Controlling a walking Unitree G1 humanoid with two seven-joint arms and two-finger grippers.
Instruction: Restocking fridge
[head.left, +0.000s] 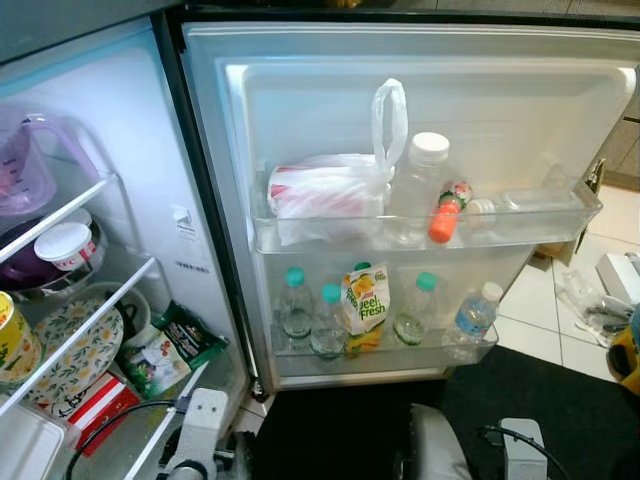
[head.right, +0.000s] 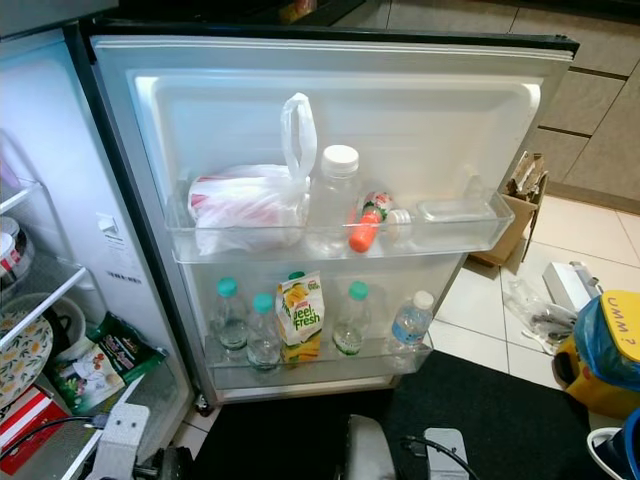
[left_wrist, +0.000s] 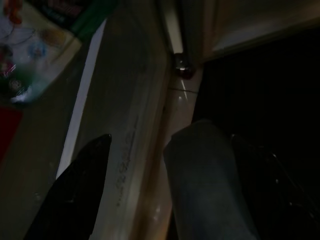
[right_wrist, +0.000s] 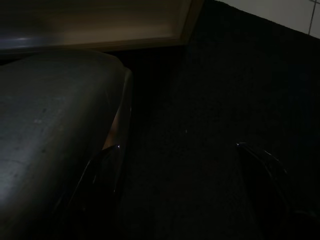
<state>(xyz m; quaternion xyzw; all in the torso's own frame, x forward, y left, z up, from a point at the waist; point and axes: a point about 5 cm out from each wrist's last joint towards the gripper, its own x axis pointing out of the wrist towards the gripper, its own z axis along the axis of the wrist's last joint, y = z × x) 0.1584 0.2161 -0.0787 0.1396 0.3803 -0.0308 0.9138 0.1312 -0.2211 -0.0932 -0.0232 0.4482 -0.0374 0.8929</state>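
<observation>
Open fridge seen from the head camera, both arms hanging low. Far left, fridge shelves (head.left: 75, 200) hold a purple jug (head.left: 25, 165), cut off by the frame edge, a lidded tub (head.left: 65, 245), a patterned plate (head.left: 70, 350) and a green packet (head.left: 170, 350); the labels are too small to read. Centre, the fridge door (head.left: 420, 100) stands open. Its upper door shelf (head.left: 420, 230) carries a white plastic bag (head.left: 330, 185) with contents blurred by the film, a clear white-capped bottle (head.left: 420, 185), a small orange-capped bottle (head.left: 447, 212) lying down and a clear bottle on its side (head.left: 530, 200). The lower door shelf (head.left: 385, 355) holds four green-capped bottles (head.left: 295, 305), a juice carton (head.left: 365, 305) and a blue-labelled bottle (head.left: 472, 315). Right, the right eye view adds a cardboard box (head.right: 515, 215) and a yellow bin (head.right: 610, 350). The left gripper (left_wrist: 175, 185), fingers apart and clasping nothing, hangs over the fridge sill. The right gripper (right_wrist: 185, 190), fingers apart and bare, hangs over a black mat (right_wrist: 225, 75); that view is very dark.
</observation>
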